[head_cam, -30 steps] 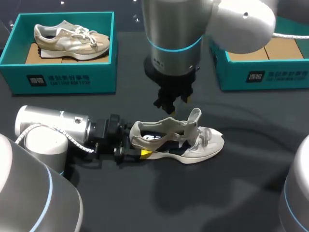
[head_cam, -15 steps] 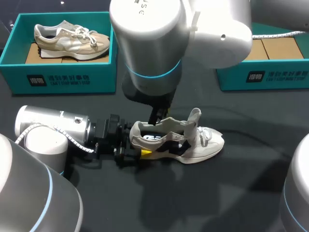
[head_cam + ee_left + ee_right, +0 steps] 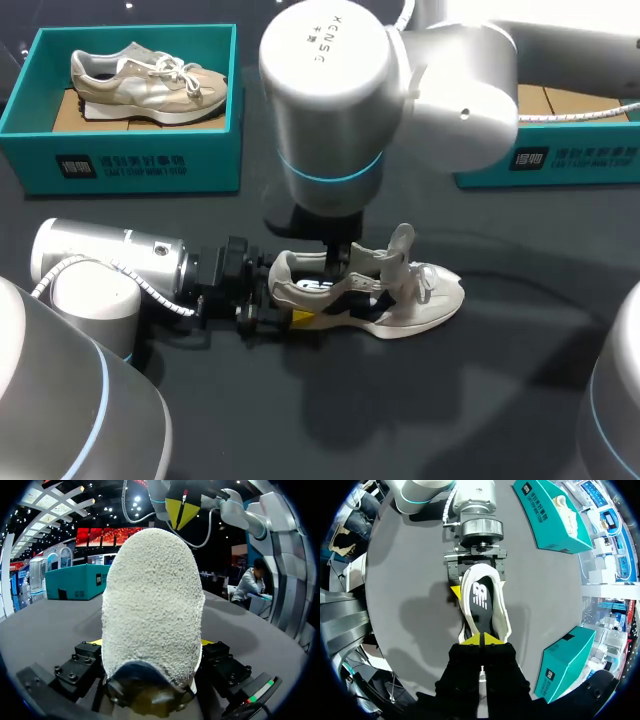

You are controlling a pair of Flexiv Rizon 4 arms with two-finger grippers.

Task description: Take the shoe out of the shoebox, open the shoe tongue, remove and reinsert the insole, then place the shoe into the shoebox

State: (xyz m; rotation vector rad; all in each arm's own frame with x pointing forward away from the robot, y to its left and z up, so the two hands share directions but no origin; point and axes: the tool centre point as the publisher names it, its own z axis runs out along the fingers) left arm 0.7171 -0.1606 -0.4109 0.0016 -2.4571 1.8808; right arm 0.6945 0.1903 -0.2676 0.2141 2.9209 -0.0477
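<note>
A white sneaker (image 3: 425, 297) lies on the dark table, toe to the right, its tongue pulled up. My left gripper (image 3: 283, 296) lies flat on the table with a yellow-tipped finger on each side of the heel (image 3: 150, 600), gripping it. My right gripper (image 3: 337, 262) comes down from above and is still over the shoe's opening. Its yellow tips (image 3: 481, 639) are pressed together over the front part of the black insole (image 3: 479, 602), which lies inside the shoe (image 3: 504, 625). In the left wrist view the right gripper (image 3: 181, 510) shows above the heel. The tips do not pinch the insole.
A teal shoebox (image 3: 130, 160) at the back left holds another beige sneaker (image 3: 150, 82). A second teal shoebox (image 3: 550, 160) stands at the back right, partly behind my right arm. Bare dark table lies in front of the shoe.
My right arm swung over the shoe and came down, bringing its gripper above the shoe's opening, and the fingers closed. The left gripper and the shoe stayed put.
</note>
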